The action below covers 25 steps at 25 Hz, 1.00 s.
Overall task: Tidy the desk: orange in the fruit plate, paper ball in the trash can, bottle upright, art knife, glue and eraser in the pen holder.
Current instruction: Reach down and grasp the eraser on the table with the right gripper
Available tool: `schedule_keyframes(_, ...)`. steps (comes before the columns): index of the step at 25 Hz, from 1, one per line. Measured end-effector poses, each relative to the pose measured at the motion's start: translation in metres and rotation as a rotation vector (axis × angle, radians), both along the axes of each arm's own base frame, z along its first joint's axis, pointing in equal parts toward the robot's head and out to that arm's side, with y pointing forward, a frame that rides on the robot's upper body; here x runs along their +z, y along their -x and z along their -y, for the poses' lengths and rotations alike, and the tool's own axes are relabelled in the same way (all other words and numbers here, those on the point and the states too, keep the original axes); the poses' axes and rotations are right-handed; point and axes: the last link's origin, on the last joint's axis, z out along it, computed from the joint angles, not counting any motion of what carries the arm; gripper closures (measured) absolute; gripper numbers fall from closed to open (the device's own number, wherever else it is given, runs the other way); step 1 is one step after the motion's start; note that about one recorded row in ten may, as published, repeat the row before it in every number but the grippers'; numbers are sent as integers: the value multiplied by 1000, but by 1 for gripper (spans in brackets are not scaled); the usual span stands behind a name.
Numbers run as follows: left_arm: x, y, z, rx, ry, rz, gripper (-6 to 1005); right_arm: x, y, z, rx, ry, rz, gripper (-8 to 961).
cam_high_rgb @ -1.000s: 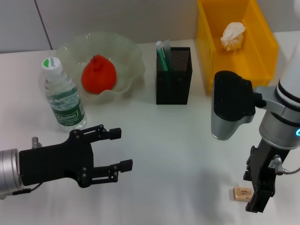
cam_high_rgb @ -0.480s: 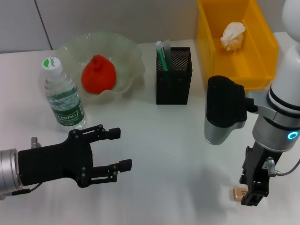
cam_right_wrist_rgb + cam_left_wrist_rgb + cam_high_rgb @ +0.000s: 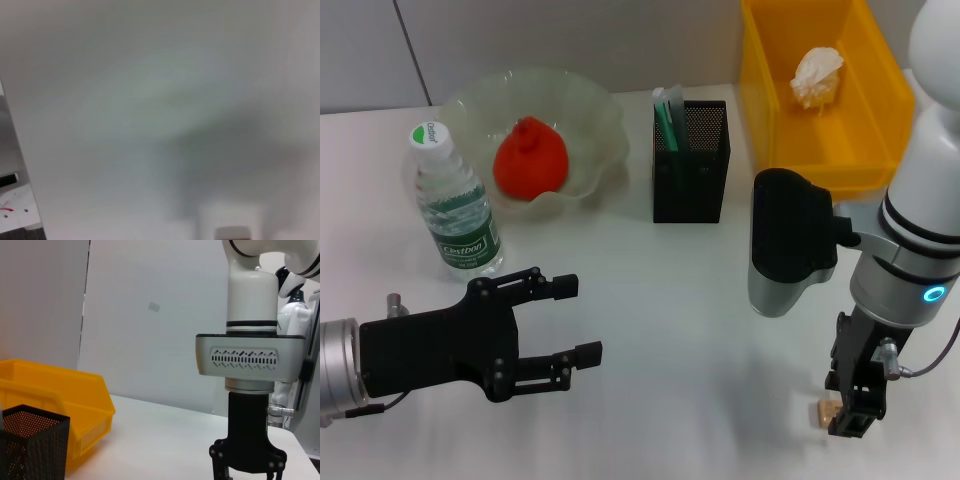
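Right gripper (image 3: pixel 850 418) down over eraser (image 3: pixel 826 411) on table near front right edge, can't tell if it grips. Left gripper (image 3: pixel 582 320) open, idle front left.

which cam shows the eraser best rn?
Head view: the eraser lies on the table, partly hidden behind the right gripper. The right wrist view shows only a blurred tan edge. The left wrist view doesn't show it.

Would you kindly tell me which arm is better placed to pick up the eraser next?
The right. Its tool hangs directly over the eraser at the table's near right, while the left tool hovers open far across the table.
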Motion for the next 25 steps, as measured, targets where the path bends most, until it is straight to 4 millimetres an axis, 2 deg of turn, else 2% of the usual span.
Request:
schedule_keyframes(10, 0, 0, 0, 0, 0, 0, 201, -8, -3, 2, 16, 10, 16, 457)
schedule_keyframes(15, 0, 0, 0, -1, 0, 0, 201, -9, -3, 2, 20, 11, 18, 515)
schedule_keyframes(25, 0, 0, 0, 0, 0, 0, 201, -9, -3, 1, 23, 7, 17, 547)
